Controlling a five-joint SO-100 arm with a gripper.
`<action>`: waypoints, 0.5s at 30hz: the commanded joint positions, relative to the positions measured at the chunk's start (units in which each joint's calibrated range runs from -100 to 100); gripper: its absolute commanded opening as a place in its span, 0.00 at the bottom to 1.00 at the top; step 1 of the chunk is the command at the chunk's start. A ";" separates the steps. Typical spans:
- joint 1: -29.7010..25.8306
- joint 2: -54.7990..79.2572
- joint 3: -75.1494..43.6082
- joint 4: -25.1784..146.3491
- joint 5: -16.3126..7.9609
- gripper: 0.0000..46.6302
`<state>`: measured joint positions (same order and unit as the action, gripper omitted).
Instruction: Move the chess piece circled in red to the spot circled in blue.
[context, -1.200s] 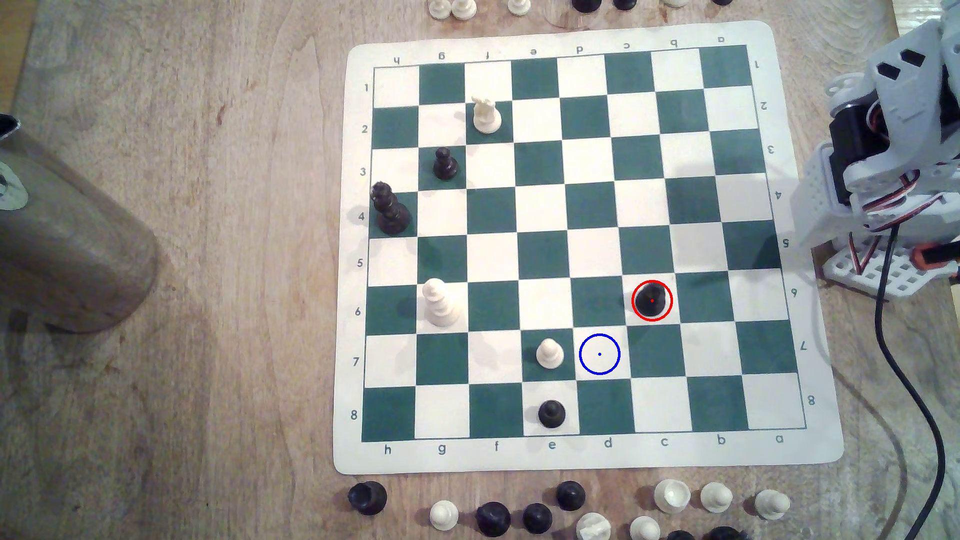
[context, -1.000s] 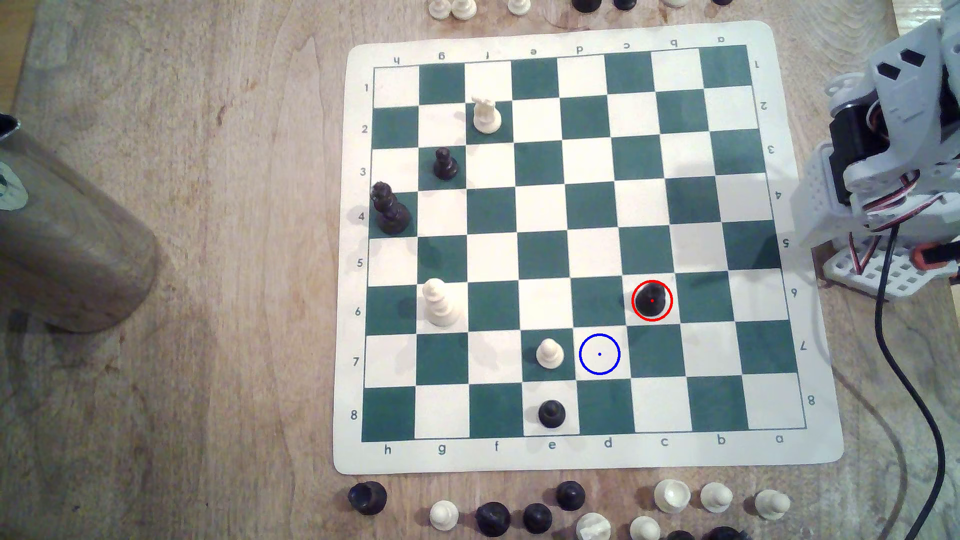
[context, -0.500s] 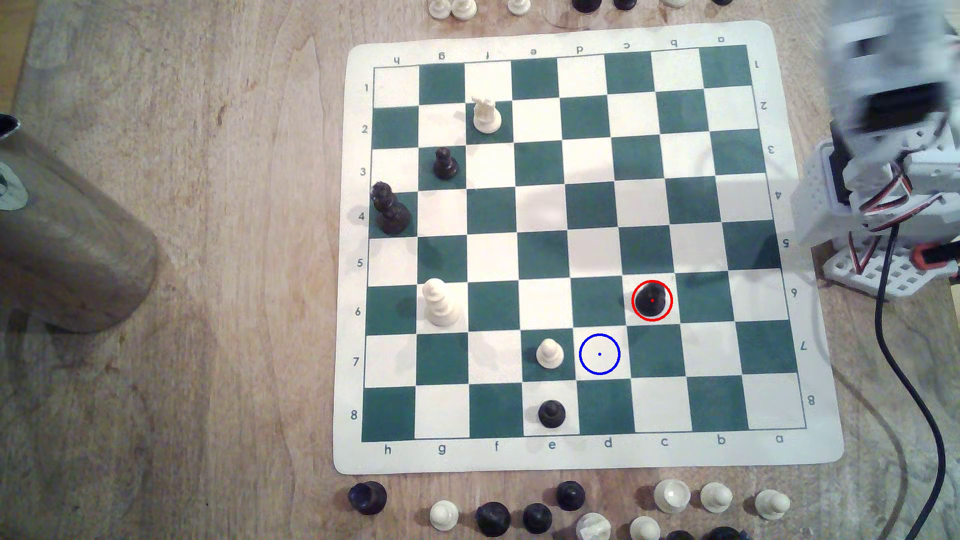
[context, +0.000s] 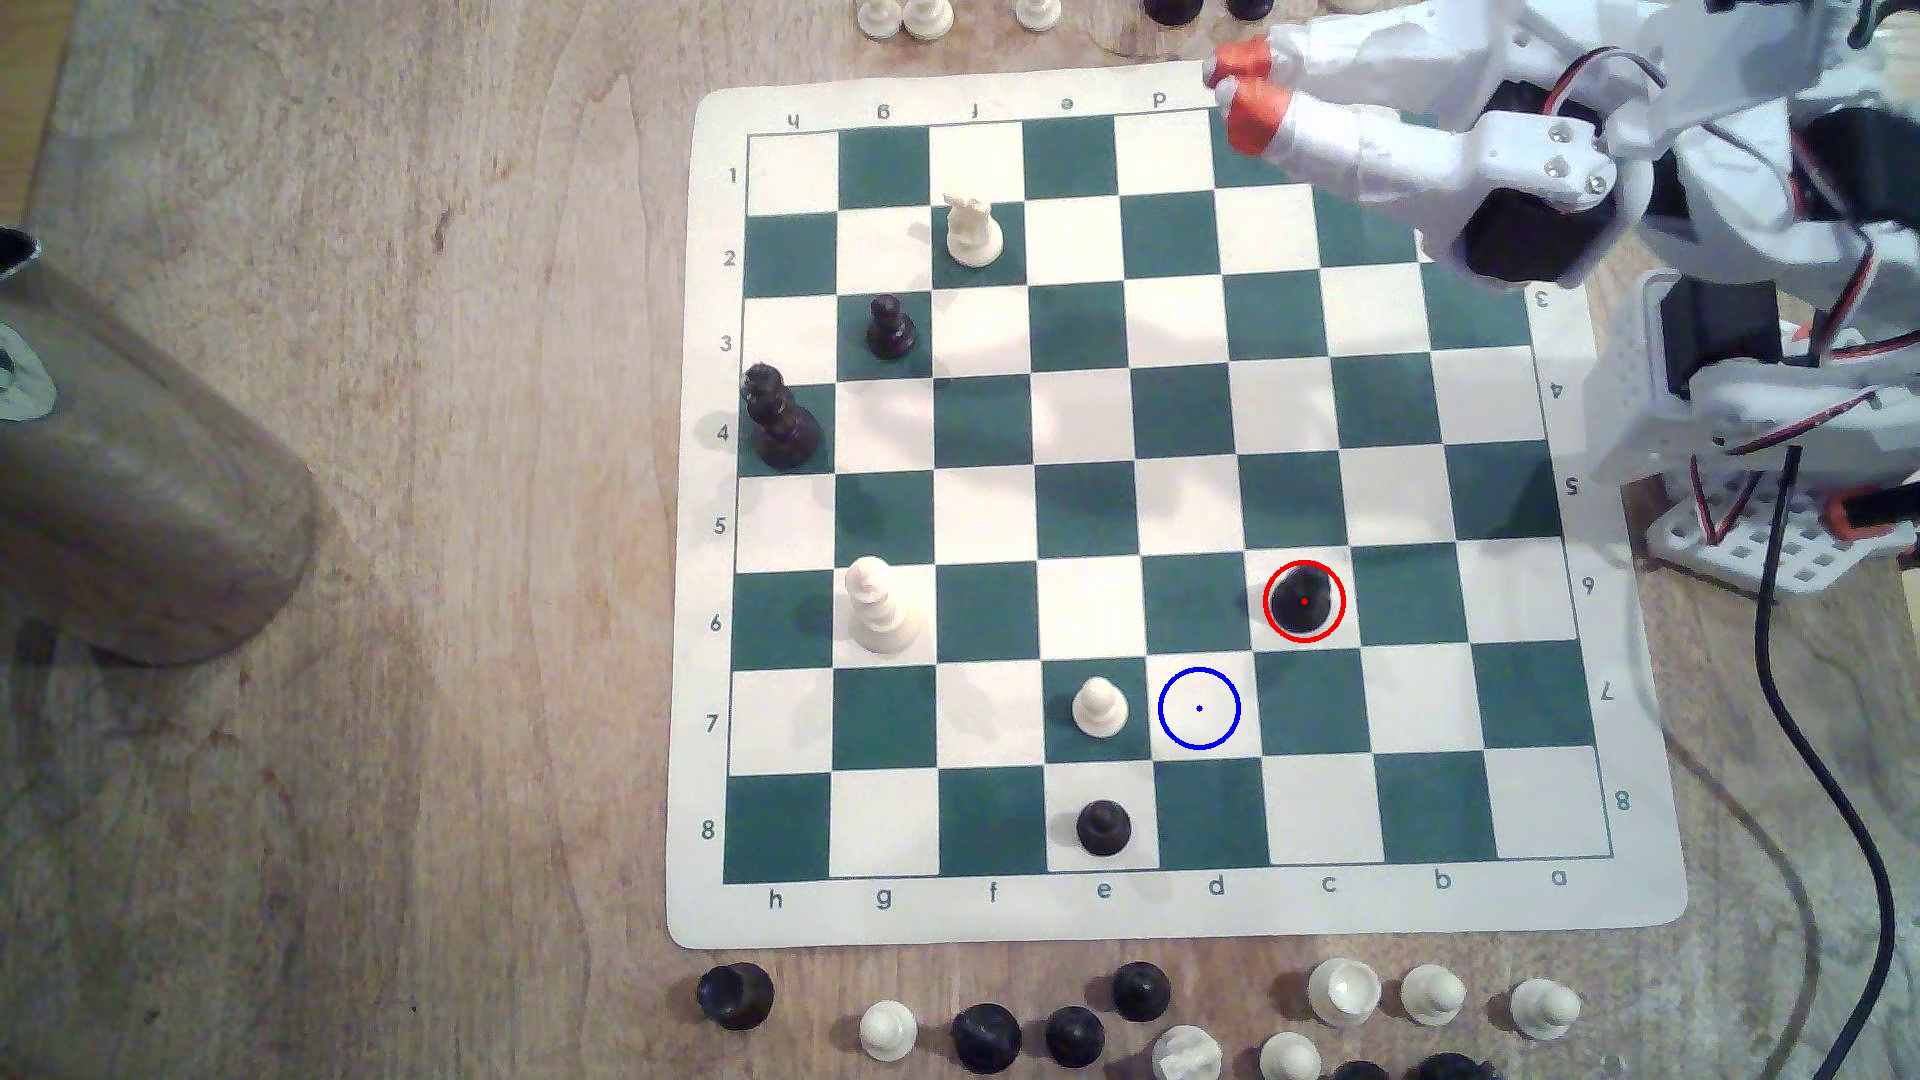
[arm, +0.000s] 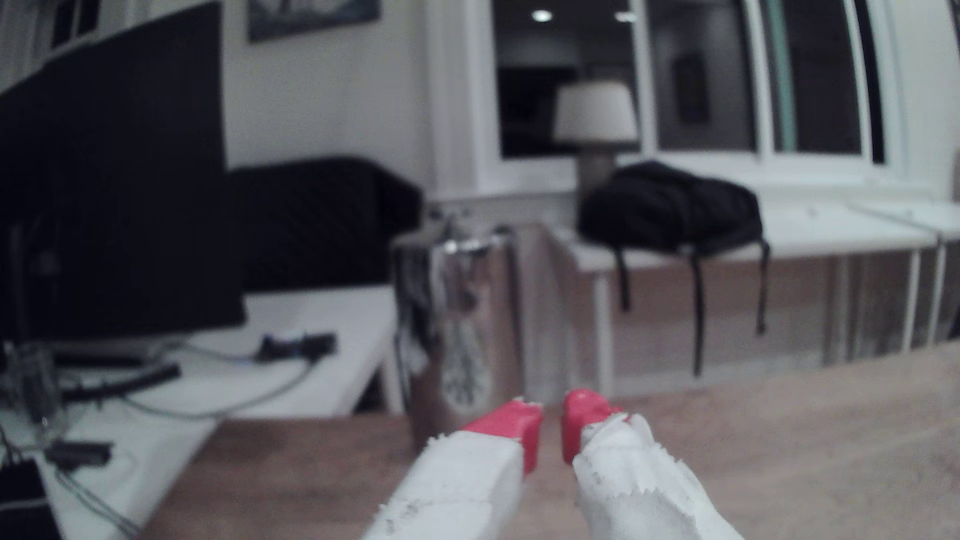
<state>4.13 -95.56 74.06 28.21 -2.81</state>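
- Claw (context: 1231, 88) with orange tips hangs over the board's (context: 1652, 893) far edge near the d and c files, jaws a narrow gap apart and empty; the wrist view (arm: 553, 431) shows the same small gap.
- The chess piece (context: 1303, 601), ringed in red, stands upright on c6, well apart from the claw.
- The spot (context: 1199, 708) on d7 lies bare, diagonally next to it, just beside a white pawn (context: 1098, 708).
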 joint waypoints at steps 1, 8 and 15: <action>0.29 0.31 -11.14 19.29 0.59 0.20; -3.39 5.75 -16.67 38.38 1.22 0.18; -6.83 15.00 -20.48 47.80 -1.17 0.27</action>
<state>-0.37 -85.25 59.06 72.51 -3.20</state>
